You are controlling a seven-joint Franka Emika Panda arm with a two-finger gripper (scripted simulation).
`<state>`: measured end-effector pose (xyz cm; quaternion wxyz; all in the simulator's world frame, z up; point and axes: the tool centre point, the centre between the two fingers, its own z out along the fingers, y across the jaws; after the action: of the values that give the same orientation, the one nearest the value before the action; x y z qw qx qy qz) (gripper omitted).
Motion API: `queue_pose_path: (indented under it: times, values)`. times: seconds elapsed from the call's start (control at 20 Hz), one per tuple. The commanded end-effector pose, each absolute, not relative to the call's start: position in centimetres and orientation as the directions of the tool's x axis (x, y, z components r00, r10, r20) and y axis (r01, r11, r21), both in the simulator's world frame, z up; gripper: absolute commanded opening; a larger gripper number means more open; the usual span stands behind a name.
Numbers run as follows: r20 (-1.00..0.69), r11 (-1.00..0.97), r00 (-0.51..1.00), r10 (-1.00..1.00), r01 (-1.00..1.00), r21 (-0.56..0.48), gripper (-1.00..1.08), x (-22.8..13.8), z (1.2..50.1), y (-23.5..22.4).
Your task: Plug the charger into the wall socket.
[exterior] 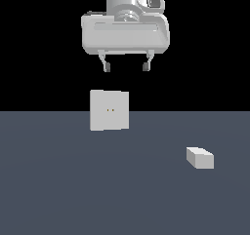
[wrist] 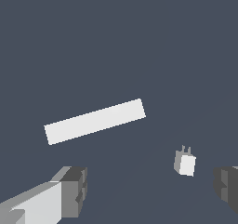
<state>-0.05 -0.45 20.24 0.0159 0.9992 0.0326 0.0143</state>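
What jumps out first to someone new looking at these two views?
The end effector hangs high in the exterior view, open and empty, above the wall socket, an upright white square plate with two tiny yellowish holes. The charger, a small white block, lies apart on the dark floor toward the exterior view's right. In the wrist view its two prongs show.

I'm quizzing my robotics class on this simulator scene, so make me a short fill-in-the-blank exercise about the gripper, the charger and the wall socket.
1. The gripper hangs above the floor with its jaws ____ and nothing between them.
2. The charger lies on the ____, apart from the wall socket.
3. In the exterior view, the charger is toward that view's ____ of the wall socket.
4. The wall socket's face shows ____ tiny yellowish holes.

Missing words: open; floor; right; two
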Motion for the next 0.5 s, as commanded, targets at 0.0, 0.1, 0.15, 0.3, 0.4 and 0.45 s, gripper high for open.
queue_pose_path:
  times: [0.0, 0.1, 0.15, 0.3, 0.4, 0.45]
  values:
    - [0.028, -0.997, 0.997, 0.066, 0.065, 0.033, 1.0, -0.05, 20.24, -0.45]
    - [0.028, -0.997, 0.997, 0.065, 0.064, 0.033, 1.0, -0.07, 20.2, -0.49]
    - [0.03, -0.997, 0.997, 0.065, 0.064, 0.033, 1.0, -0.11, 20.16, -0.54]
    - [0.037, -0.998, 0.997, 0.061, 0.06, 0.033, 1.0, -0.28, 19.92, -0.82]
    - [0.044, -0.998, 0.997, 0.058, 0.056, 0.033, 1.0, -0.45, 19.67, -1.11]
    - [0.049, -0.998, 0.997, 0.056, 0.054, 0.033, 1.0, -0.56, 19.52, -1.29]
